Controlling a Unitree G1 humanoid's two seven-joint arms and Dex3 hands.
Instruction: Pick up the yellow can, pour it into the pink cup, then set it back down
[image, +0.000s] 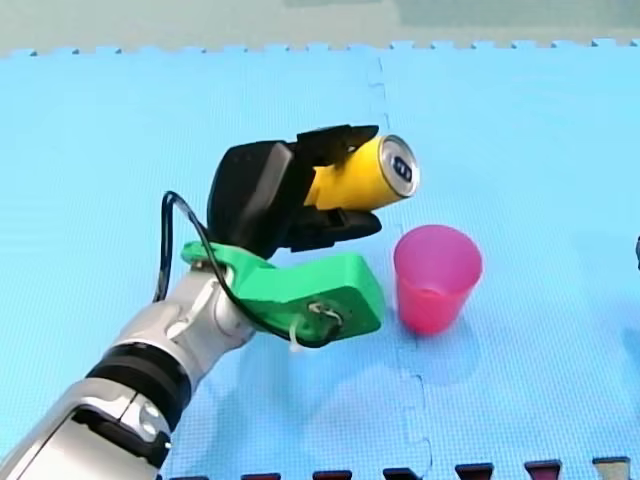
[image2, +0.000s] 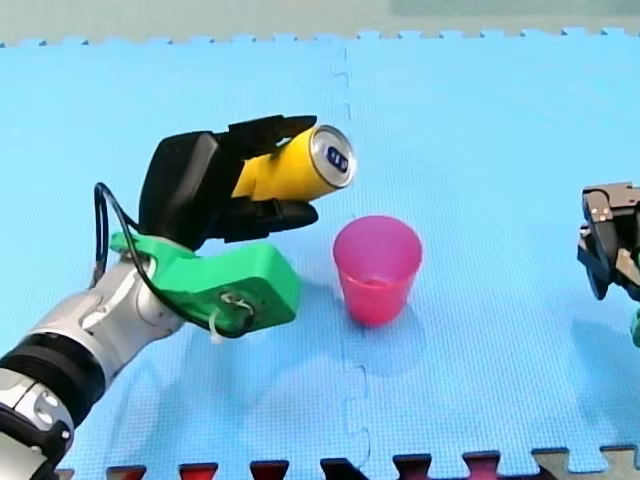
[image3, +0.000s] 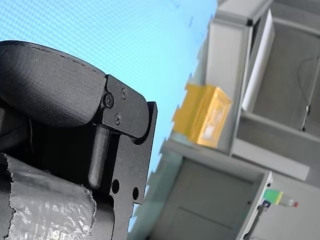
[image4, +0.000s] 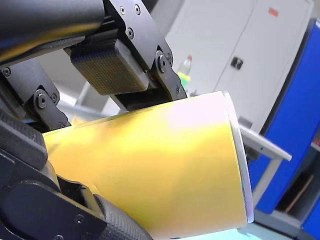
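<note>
My left hand is shut on the yellow can, holding it in the air and tipped almost onto its side. The can's silver top points right, toward the pink cup, and sits above and just left of the cup's rim. The cup stands upright on the blue mat. In the second wrist view the yellow can lies across the black fingers of that same left hand. My right hand hangs at the right edge, well clear of the cup.
Blue foam mat covers the work surface, with a seam running down the middle. A green bracket sits on my left wrist. A yellow box and grey cabinets show in the first wrist view.
</note>
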